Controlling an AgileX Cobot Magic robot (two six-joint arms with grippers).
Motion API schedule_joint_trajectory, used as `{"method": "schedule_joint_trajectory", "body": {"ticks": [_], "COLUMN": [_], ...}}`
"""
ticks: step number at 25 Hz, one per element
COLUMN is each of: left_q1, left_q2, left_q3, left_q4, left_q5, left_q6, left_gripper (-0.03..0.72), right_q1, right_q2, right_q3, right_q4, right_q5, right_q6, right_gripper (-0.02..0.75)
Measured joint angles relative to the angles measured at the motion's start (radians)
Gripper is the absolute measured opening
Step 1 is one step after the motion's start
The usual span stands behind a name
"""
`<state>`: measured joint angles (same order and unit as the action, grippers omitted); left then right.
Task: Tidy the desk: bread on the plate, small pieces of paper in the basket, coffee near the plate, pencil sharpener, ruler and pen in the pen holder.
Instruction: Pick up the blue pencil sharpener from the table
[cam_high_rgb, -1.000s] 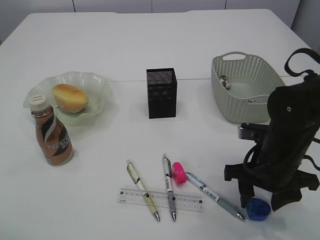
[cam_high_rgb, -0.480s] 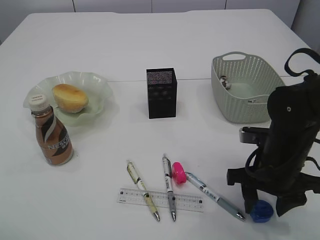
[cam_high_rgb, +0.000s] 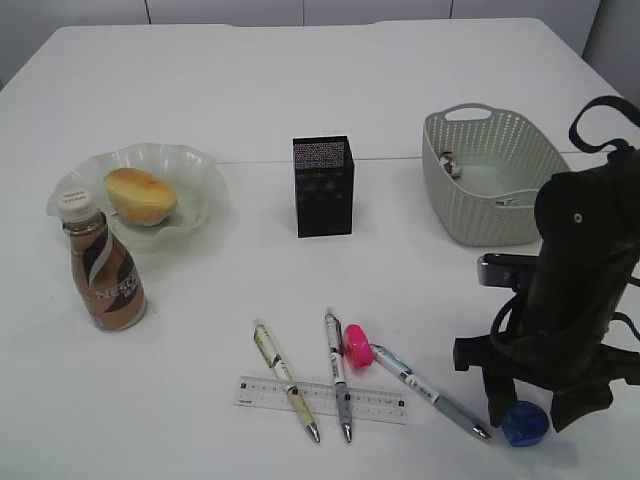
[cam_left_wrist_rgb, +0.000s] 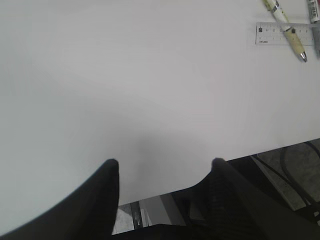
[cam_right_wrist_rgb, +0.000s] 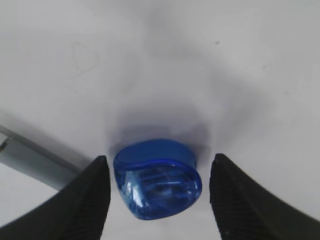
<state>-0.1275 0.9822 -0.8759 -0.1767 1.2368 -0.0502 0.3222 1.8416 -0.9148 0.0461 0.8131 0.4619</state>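
The right end effector (cam_right_wrist_rgb: 156, 190) stood with its jaws apart around the blue pencil sharpener (cam_right_wrist_rgb: 156, 177) on the bench (cam_high_rgb: 300, 80), not touching it.

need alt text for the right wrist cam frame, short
A blue translucent pencil sharpener sits on the white desk between the right gripper's two open black jaws, with a gap on each side. Part of a grey pen crosses the lower left corner, just beyond the left jaw.
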Motion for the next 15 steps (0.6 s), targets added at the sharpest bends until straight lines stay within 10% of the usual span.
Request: {"method": "schedule_joint_trajectory", "body": {"ticks": [15], "left_q1": [0.0], "left_q2": [0.0], "left_q3": [0.0], "left_q4": [-0.002], "left_q5": [0.0], "left_q6": [0.0], "left_gripper": [0.416], "right_q1": [0.0], "right_q2": [0.016], "right_q3": [0.0], "right_q4": [-0.004], "right_q5": [-0.014], "right_q6": [-0.009], "right_gripper": [0.487]}}
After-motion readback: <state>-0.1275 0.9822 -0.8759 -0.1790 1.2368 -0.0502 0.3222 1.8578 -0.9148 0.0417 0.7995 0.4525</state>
